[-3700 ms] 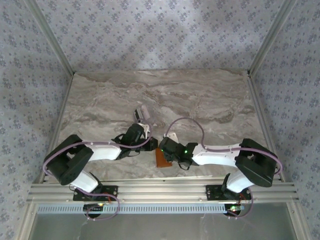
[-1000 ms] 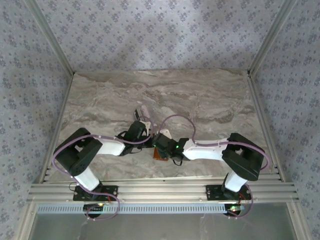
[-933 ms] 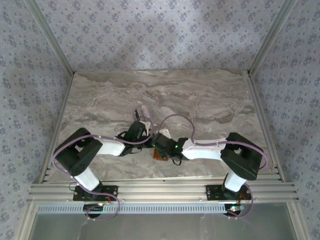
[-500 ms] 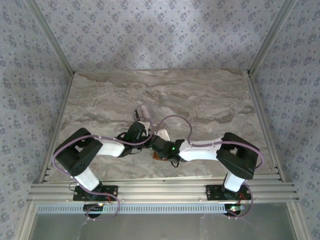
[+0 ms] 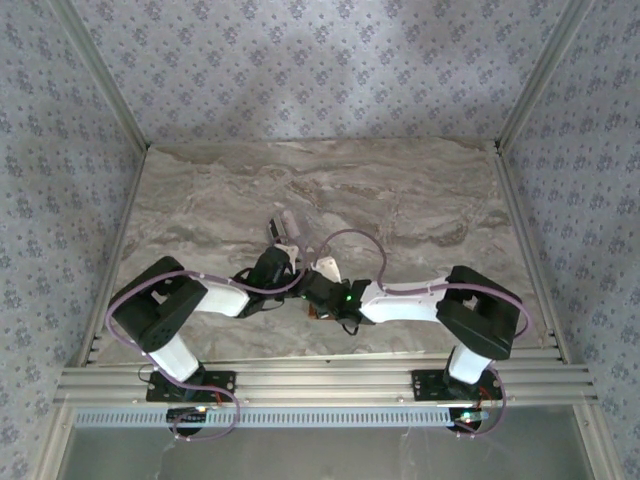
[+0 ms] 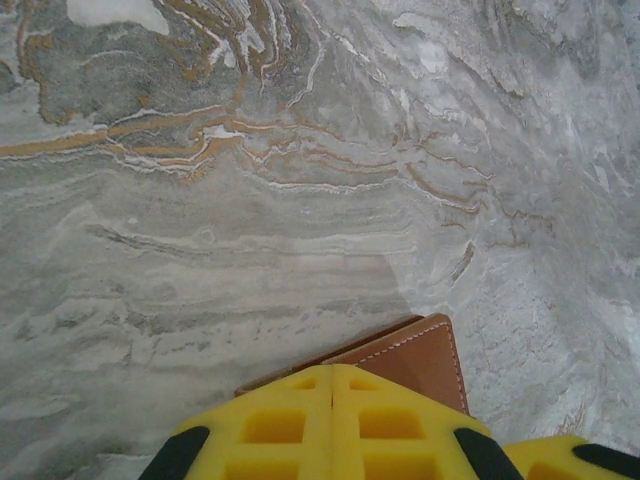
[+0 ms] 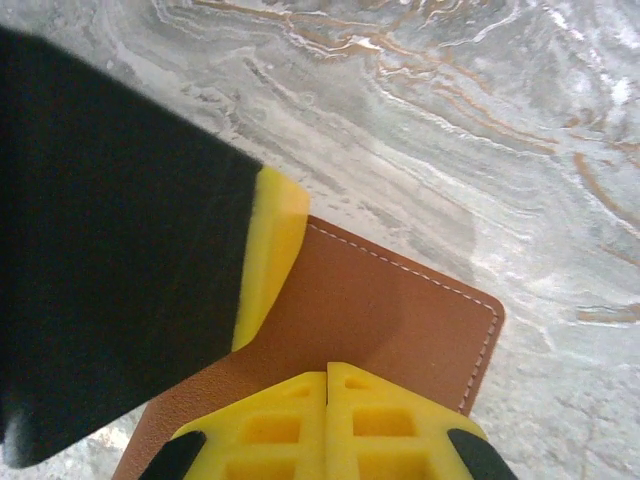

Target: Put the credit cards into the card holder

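Note:
The card holder [image 7: 390, 305], a flat brown leather wallet with pale stitching, lies closed on the marble table. My right gripper [image 7: 327, 374] is shut, its yellow fingertips together over the wallet's near part. My left gripper [image 6: 332, 372] is shut too, above the wallet's corner [image 6: 420, 352]; one of its yellow fingers [image 7: 268, 245] shows in the right wrist view, resting on the leather. From above, both grippers [image 5: 296, 286] [image 5: 313, 296] meet over the wallet [image 5: 318, 314]. The pale credit cards [image 5: 285, 225] lie just beyond the left gripper.
The marble tabletop [image 5: 420, 210] stretches open to the back and right. Patterned walls and metal frame posts [image 5: 530, 90] enclose it. A purple cable [image 5: 350, 237] loops up from the right arm.
My right gripper has closed its jaws and slid a little left over the wallet, toward the left gripper. The left gripper has stayed shut and almost still.

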